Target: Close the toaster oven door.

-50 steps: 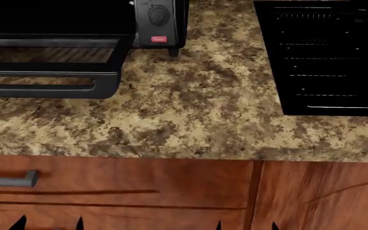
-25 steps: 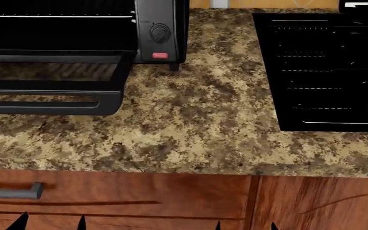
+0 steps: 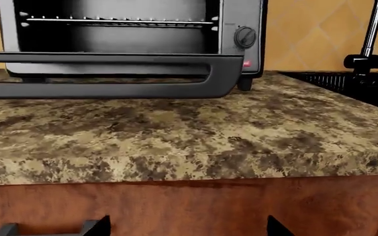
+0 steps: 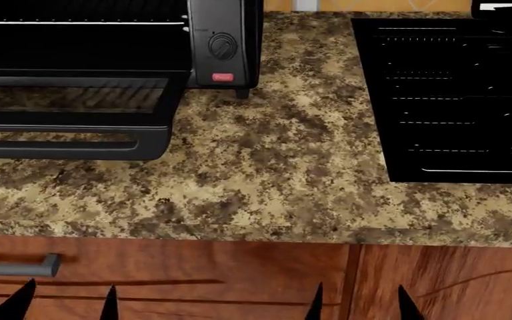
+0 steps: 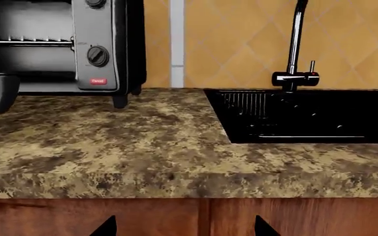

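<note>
The toaster oven (image 4: 225,40) stands at the back left of the counter, with a round knob and a red button on its side panel. The toaster oven door (image 4: 69,97) hangs open, lying about level over the counter, its bar handle (image 4: 61,148) toward me. In the left wrist view the door (image 3: 110,59) is edge-on, with the wire rack visible inside. The oven (image 5: 100,44) also shows in the right wrist view. My left gripper (image 4: 67,308) (image 3: 187,228) and right gripper (image 4: 360,307) (image 5: 183,228) are both open and empty. They sit low in front of the wooden cabinet, below the counter edge.
A black sink (image 4: 452,100) with wire grating is set into the counter at the right, a dark faucet (image 5: 294,49) behind it. A grey drawer handle (image 4: 11,265) is on the cabinet front at the lower left. The speckled countertop (image 4: 265,153) overhangs the cabinets.
The head view has tilted up, so the counter edge sits lower in the picture. Both grippers' fingertips, mostly the right's, show a little higher at the bottom edge. The door has not moved.
</note>
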